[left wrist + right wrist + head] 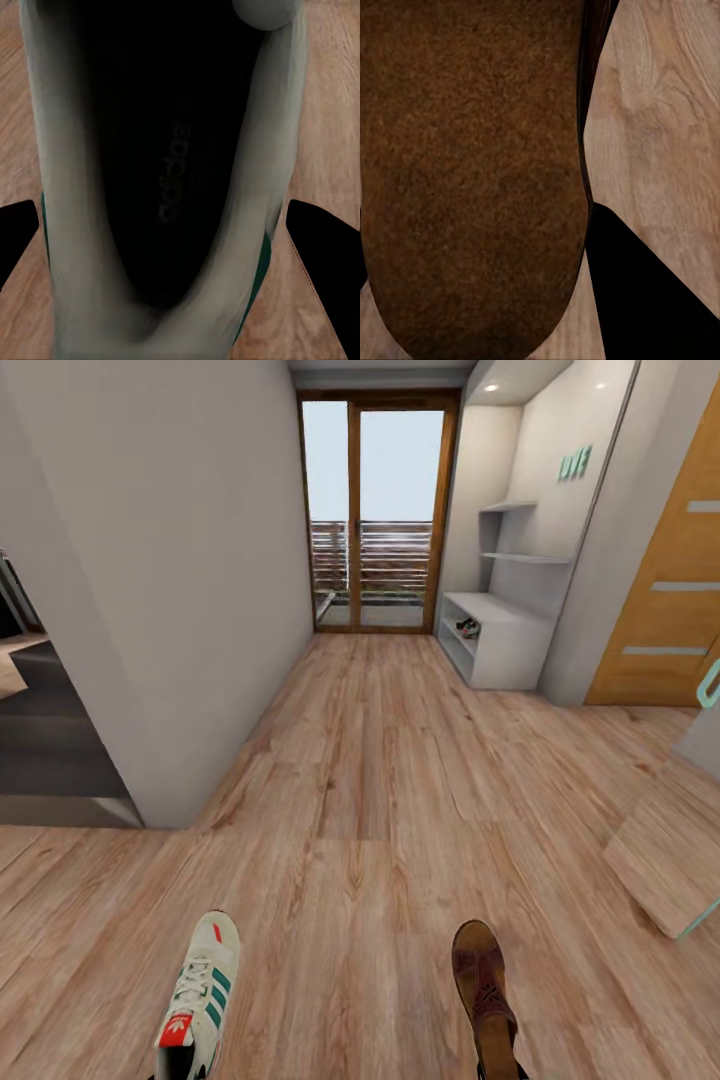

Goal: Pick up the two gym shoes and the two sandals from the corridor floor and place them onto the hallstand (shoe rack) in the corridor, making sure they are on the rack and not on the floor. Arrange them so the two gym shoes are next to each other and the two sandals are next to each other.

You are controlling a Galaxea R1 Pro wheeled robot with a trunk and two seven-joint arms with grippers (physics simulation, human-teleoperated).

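Observation:
A cream gym shoe with green stripes and a red tongue tab hangs low at the left of the head view, toe pointing away. In the left wrist view its dark insole sits between the two black fingers of my left gripper, which is shut on it. At the lower right hangs a brown sandal. Its insole lies against a black finger of my right gripper, shut on it. The pale grey hallstand stands far ahead on the right. Small dark shoes lie on its lower shelf, too small to identify.
Wood-plank corridor floor runs ahead to a glass door. A grey wall corner juts in on the left. A wooden door and a tilted wood-patterned panel are on the right.

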